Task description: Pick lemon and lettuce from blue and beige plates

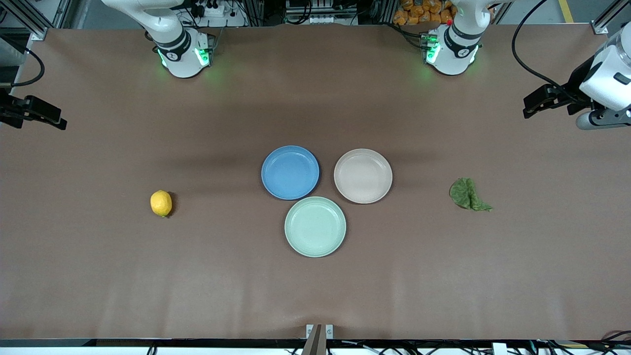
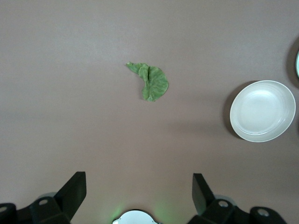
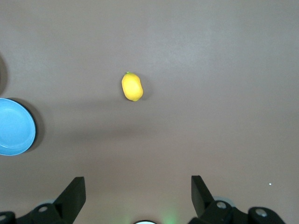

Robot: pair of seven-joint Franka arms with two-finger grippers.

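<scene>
The yellow lemon [image 1: 161, 203] lies on the bare brown table toward the right arm's end, apart from the plates; it also shows in the right wrist view [image 3: 132, 87]. The green lettuce leaf [image 1: 468, 195] lies on the table toward the left arm's end and shows in the left wrist view [image 2: 151, 81]. The blue plate [image 1: 290, 172] and the beige plate [image 1: 363, 175] stand side by side mid-table, both empty. My left gripper [image 2: 139, 179] is open and empty, high over the table [image 1: 535, 106]. My right gripper [image 3: 138, 182] is open and empty, high over the table's edge [image 1: 52, 120].
A pale green plate [image 1: 315, 226], empty, stands nearer to the front camera than the other two plates and touches neither. The blue plate's rim [image 3: 16, 126] and the beige plate [image 2: 262, 110] show in the wrist views. Both arm bases stand along the table's top edge.
</scene>
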